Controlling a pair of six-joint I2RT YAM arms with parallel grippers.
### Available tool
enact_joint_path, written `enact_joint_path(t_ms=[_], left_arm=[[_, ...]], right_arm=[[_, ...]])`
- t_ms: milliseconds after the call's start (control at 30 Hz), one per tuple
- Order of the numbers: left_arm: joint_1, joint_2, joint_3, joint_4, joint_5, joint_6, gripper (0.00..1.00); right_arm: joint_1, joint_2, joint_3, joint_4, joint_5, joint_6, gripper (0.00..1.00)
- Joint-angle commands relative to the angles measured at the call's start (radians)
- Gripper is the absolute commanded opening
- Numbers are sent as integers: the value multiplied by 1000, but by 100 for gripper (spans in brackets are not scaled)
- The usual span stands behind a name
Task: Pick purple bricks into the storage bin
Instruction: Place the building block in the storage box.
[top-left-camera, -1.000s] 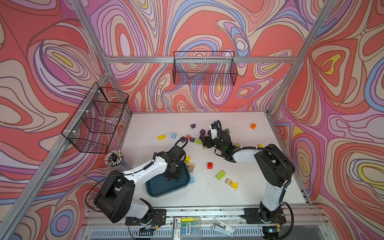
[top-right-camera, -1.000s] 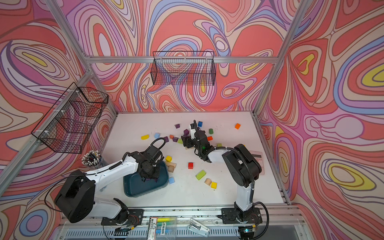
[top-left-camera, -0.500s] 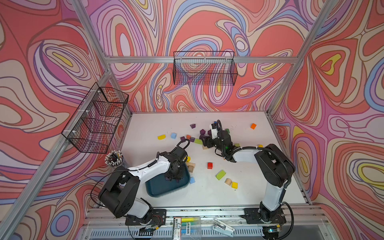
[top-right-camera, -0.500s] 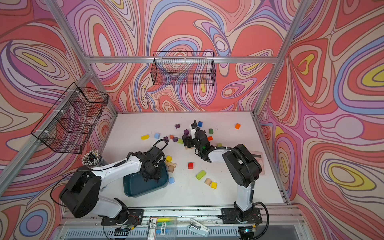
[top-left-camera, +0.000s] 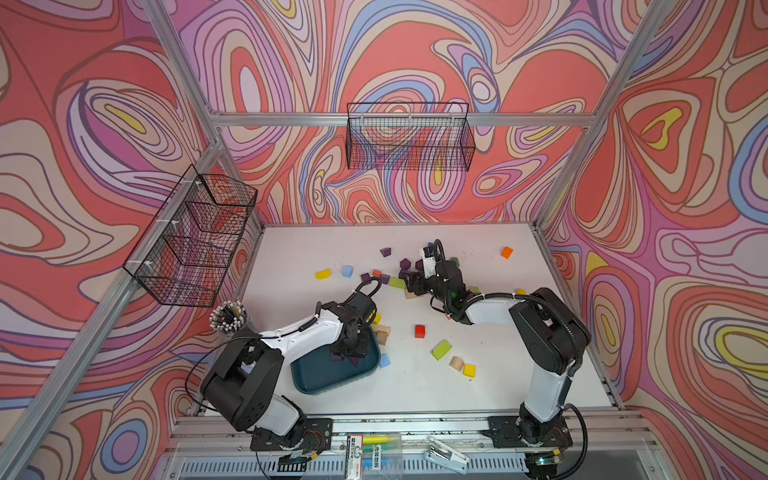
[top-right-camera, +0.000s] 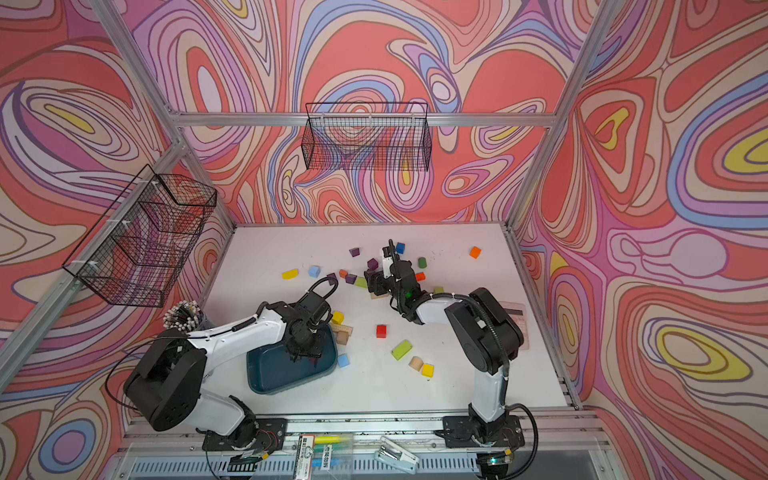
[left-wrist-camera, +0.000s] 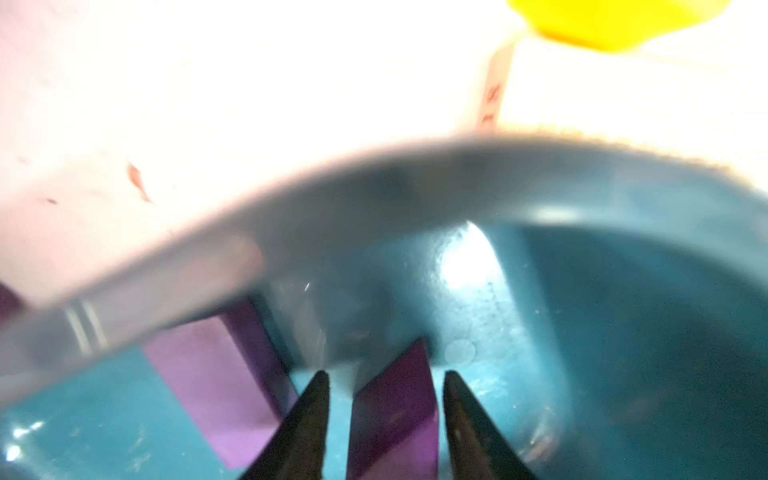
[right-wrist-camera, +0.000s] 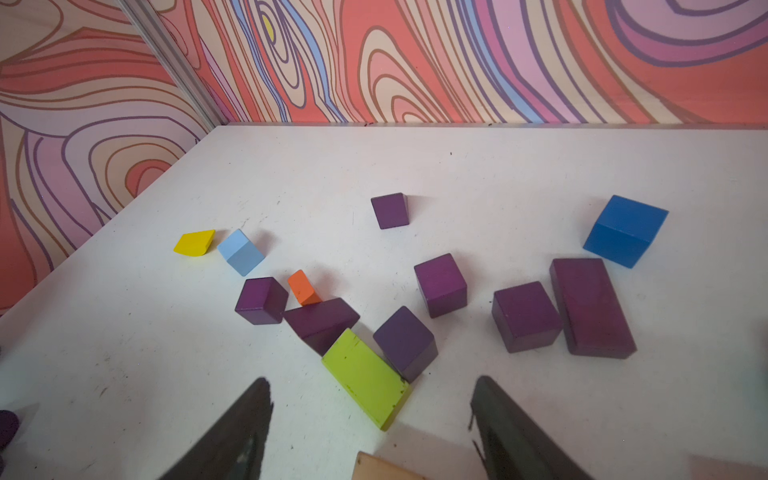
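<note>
The storage bin (top-left-camera: 324, 374) (top-right-camera: 274, 370) is a teal tray at the front left of the table. My left gripper (top-left-camera: 349, 353) (left-wrist-camera: 386, 376) reaches down inside it. Its fingers stand apart from a purple brick (left-wrist-camera: 395, 411) between them, with a gap on each side. Another purple brick (left-wrist-camera: 208, 386) lies beside it on the bin floor (left-wrist-camera: 623, 332). My right gripper (top-left-camera: 409, 282) (right-wrist-camera: 372, 380) hangs open and empty over the table's middle. Several purple bricks (right-wrist-camera: 440, 284) (top-left-camera: 385, 251) lie scattered just beyond it.
A lime green block (right-wrist-camera: 365, 378) leans against a purple cube (right-wrist-camera: 405, 340) close to the right fingertips. A blue cube (right-wrist-camera: 625, 230), a red cube (top-left-camera: 419, 331) and yellow, orange and wooden blocks dot the table. Black wire baskets (top-left-camera: 409, 137) hang on the walls. A pen cup (top-left-camera: 227, 316) stands left.
The left gripper has sunk lower into the bin and opened, letting go of the purple brick. The right arm has not moved.
</note>
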Motion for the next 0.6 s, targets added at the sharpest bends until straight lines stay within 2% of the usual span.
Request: enact_joint_path(t_ms=[0, 400, 567], left_arm=[[-8, -27, 46, -61, -46, -14, 55], [-8, -132, 140, -176, -81, -27, 67], [-8, -164, 204, -239, -112, 0, 67]], right_arm=[[-6, 16, 14, 7, -4, 6, 79], [-5, 14, 9, 9, -7, 6, 79], [-5, 12, 8, 12, -7, 6, 79]])
